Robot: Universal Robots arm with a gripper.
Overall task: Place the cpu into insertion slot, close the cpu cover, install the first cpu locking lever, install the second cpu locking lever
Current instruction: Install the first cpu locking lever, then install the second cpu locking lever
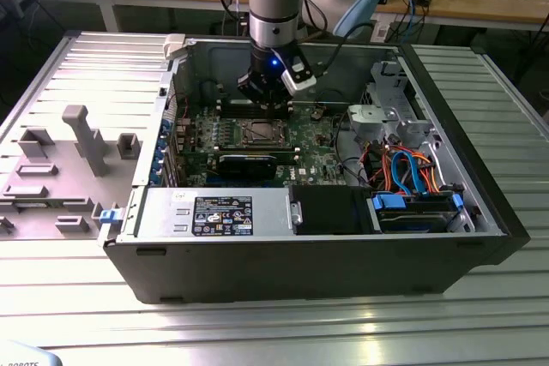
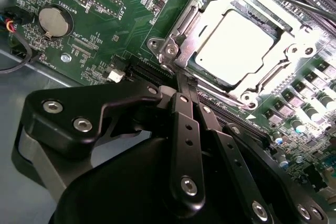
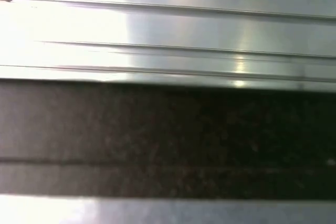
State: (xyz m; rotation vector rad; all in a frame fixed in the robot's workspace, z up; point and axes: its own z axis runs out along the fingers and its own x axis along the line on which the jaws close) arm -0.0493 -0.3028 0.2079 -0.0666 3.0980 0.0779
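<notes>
The dull silver cpu [image 2: 239, 48] is sitting in the insertion slot [image 2: 181, 35] mid-motherboard [image 2: 105, 24], the cpu cover [image 2: 294, 51] lying over it; the gripper [image 2: 185, 80], fingers pinched together, is hovering at the socket's corner.

exterior: high, looks down into open computer case [image 1: 343, 255] | second wrist: close over socket [image 2: 236, 45], shared with exterior | first wrist: close, metal slats [image 3: 210, 24]

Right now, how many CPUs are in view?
1: the cpu lies on the board, framed by the cover, just past the gripper.
</notes>
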